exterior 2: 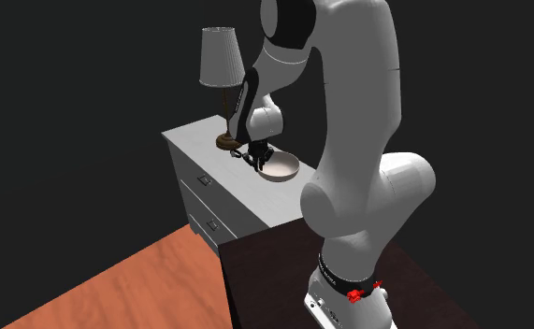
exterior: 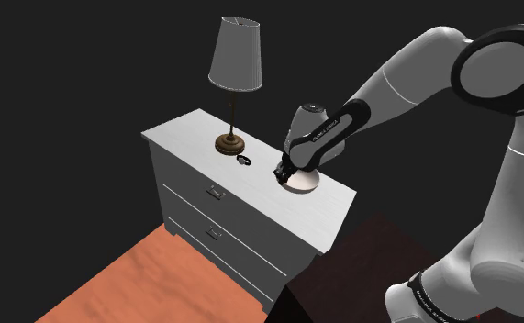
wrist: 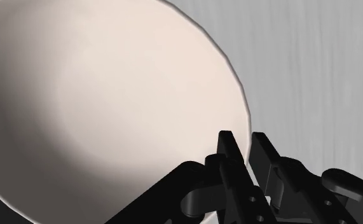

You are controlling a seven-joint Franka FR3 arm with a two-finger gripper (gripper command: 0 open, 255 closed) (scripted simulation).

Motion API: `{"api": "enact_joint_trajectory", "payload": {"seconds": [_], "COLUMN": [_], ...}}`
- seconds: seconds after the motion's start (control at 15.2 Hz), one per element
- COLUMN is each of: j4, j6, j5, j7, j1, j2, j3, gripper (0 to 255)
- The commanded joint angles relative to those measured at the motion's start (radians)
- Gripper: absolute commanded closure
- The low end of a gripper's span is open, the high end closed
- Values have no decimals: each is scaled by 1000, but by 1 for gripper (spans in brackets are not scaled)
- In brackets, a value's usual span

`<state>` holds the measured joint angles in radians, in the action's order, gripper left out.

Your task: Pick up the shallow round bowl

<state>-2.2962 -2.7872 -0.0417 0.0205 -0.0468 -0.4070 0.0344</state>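
A shallow round bowl, off-white inside, sits on the white dresser top near the corner closest to the arm. My black gripper comes down on the bowl's rim on the side facing the lamp. From the second exterior view the bowl lies just right of the gripper. In the wrist view the bowl spreads wide, and the gripper is shut on its thin rim, one finger inside and one outside.
A table lamp with a pale shade and a brown base stands at the back of the dresser. A small dark object lies between lamp and bowl. The dresser has drawers. Reddish wood floor lies below, and black area surrounds the scene.
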Motion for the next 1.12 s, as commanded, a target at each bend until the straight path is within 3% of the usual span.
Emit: {"api": "enact_joint_trajectory", "payload": {"seconds": [0.0,1.06], "j4": [-3,-10], "j6": [11,179], "j5": [0,1], "j7": [0,-5], "j1": [-1,-1], "j2": [14,188], "j3": [0,0], "gripper": [255,255]}}
